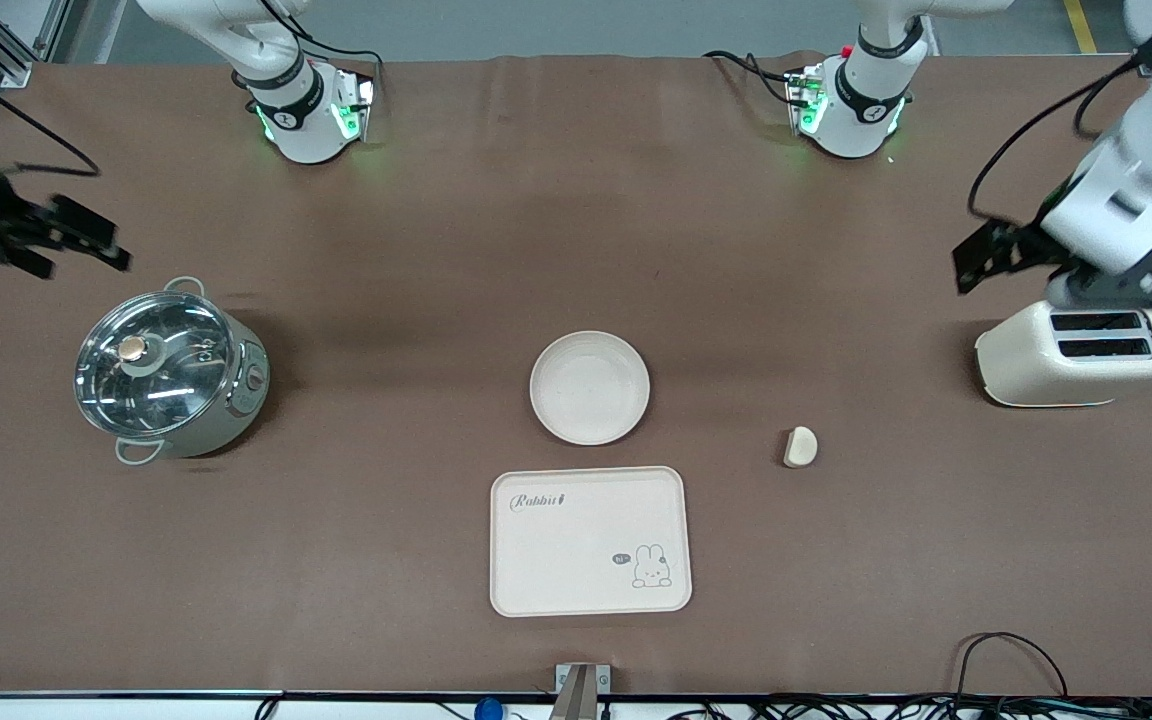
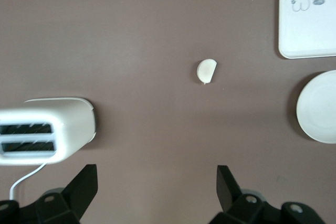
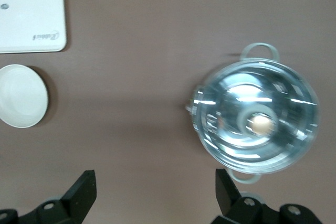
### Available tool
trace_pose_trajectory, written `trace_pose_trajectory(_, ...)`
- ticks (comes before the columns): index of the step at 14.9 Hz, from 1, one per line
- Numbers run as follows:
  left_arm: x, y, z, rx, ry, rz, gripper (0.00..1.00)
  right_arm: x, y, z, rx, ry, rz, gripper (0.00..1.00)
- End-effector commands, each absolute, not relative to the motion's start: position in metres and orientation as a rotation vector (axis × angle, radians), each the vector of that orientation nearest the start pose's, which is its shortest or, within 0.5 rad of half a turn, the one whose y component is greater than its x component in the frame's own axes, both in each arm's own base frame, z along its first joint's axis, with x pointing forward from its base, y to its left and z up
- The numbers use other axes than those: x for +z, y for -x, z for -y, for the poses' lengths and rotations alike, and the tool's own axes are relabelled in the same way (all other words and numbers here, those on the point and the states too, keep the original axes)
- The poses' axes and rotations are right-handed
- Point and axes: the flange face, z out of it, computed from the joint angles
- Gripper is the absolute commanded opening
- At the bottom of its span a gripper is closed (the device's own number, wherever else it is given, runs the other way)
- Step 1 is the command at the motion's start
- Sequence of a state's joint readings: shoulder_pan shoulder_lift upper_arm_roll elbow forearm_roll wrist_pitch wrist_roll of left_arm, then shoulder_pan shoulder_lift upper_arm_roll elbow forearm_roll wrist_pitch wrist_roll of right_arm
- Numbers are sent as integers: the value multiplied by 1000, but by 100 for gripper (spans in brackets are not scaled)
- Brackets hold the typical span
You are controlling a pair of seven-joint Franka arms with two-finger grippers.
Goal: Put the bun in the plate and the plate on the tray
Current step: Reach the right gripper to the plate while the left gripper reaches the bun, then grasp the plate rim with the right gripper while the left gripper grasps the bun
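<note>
the left gripper (image 2: 155, 184) hangs with its fingers spread wide and empty, over the table by the toaster (image 1: 1081, 353). the right gripper (image 3: 152, 192) is spread and empty too, up by the pot (image 1: 168, 372).

nothing is done yet. the plate (image 1: 590, 387) is bare. the bun (image 1: 800, 446) lies on the table toward the left arm's end from the plate. the tray (image 1: 589, 540) lies nearer the front camera than the plate, apart from it.

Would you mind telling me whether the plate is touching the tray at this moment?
Apart. The front view shows a strip of bare brown table between the plate and the tray, and the plate lies farther from that camera.
</note>
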State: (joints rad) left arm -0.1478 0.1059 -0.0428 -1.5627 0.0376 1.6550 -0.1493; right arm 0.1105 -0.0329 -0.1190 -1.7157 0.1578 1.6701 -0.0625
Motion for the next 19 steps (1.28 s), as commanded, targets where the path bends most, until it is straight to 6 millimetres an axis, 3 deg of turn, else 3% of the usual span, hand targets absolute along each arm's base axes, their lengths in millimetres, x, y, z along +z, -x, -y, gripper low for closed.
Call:
trace_pose_trajectory(1, 460, -630, 136, 116, 3122, -122, 100, 528, -586, -58, 59, 2949, 40, 100)
trace_pose_trajectory(3, 384, -647, 152, 158, 3129, -155, 100, 500, -601, -84, 46, 2938, 52, 100)
trace_pose_trajectory(5, 320, -656, 169, 168, 3145, -196, 100, 473, -610, -114, 59, 2912, 33, 100)
trace_pose_trajectory(7, 263, -660, 178, 155, 3162, -231, 100, 445, -614, -145, 86, 2913, 76, 100)
trace_pose_trajectory(8, 240, -663, 180, 130, 3163, -243, 100, 433, -616, -152, 103, 2917, 83, 100)
trace_pose_trajectory(9, 225, -664, 182, 107, 3163, -267, 100, 408, -619, -157, 132, 2916, 73, 100)
trace_pose_trajectory(11, 199, -661, 184, 110, 3164, -331, 100, 375, -615, -166, 116, 2861, 4, 100)
trace_pose_trajectory(12, 192, -656, 185, 114, 3163, -346, 96, 360, -611, -181, 112, 2844, 0, 100)
trace_pose_trajectory(13, 188, -653, 183, 107, 3164, -352, 83, 349, -609, -192, 109, 2846, 12, 100)
trace_pose_trajectory(15, 187, -650, 184, 115, 3166, -357, 47, 337, -602, -215, 131, 2837, 41, 100)
trace_pose_trajectory(16, 187, -650, 184, 115, 3167, -357, 37, 326, -590, -231, 167, 2817, 43, 100)
trace_pose_trajectory(17, 188, -650, 184, 115, 3168, -357, 30, 314, -578, -245, 174, 2795, 30, 100)
trace_pose_trajectory(19, 190, -649, 193, 112, 3177, -355, 26, 287, -549, -275, 148, 2771, -26, 100)
